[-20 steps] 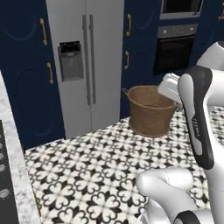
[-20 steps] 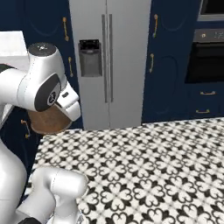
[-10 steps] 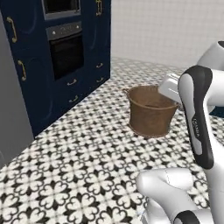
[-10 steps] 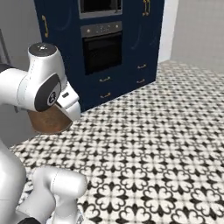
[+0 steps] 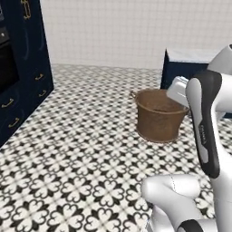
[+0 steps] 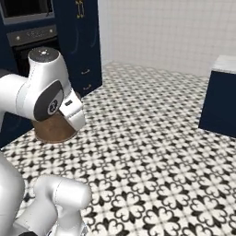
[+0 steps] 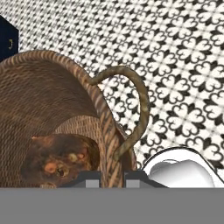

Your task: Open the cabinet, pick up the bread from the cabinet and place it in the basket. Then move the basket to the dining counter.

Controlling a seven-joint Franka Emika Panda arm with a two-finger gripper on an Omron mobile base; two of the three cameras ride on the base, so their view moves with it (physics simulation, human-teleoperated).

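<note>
The basket [image 5: 158,117], brown and woven, hangs from my hand over the patterned floor, and it also peeks out behind my arm [image 6: 51,132]. In the hand view my gripper [image 7: 111,177] is shut on the rim of the basket [image 7: 52,96], one finger inside the wall and one outside, beside a loop handle [image 7: 139,105]. The bread [image 7: 59,159], a small brown chunk, lies on the basket's bottom. The dining counter [image 5: 192,63] stands behind the basket, navy base under a pale top, and is at the far right [image 6: 223,99]. I cannot tell which navy unit is the cabinet.
Tall navy cabinets with brass handles and a built-in oven line the left side [image 5: 20,72] [image 6: 78,41]. A white tiled wall [image 5: 118,31] closes the back. Black-and-white patterned floor [image 6: 147,133] stretches open between me and the counter.
The whole picture has swung: the fridge and then the oven wall slid off to the left and the navy island came into view. The basket stays in my shut gripper.
</note>
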